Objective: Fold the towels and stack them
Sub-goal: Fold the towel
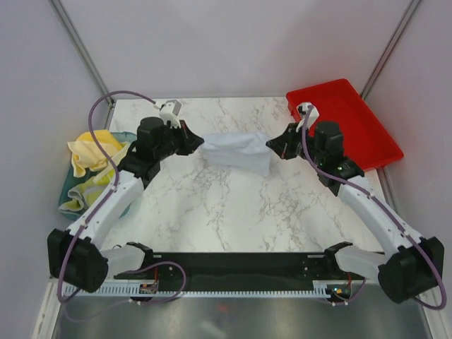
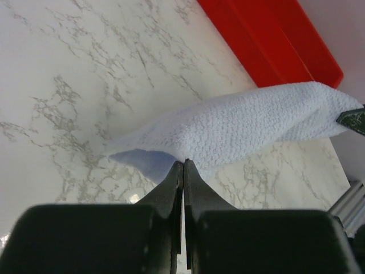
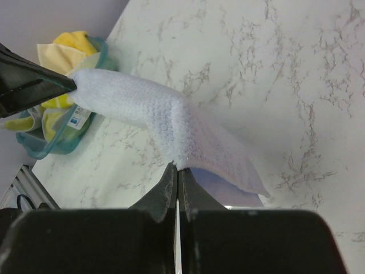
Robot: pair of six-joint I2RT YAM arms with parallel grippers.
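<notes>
One fold at best begun: clamps the pale blue towel (image 1: 236, 150) by opposite ends in left gripper (image 1: 200, 146) and right gripper (image 1: 272, 146), both pinched tight on it, slung between them; leaves more towels (image 1: 88, 150) heaped in the basket (image 3: 43, 149) outboard of the left gripper, stacks none yet

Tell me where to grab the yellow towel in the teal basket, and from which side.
Best pinch the bunched fold of the yellow towel that stands above the teal basket rim, coming straight down from above. The basket's wall blocks a sideways approach, and the raised crease gives fingers something to close on.
</notes>
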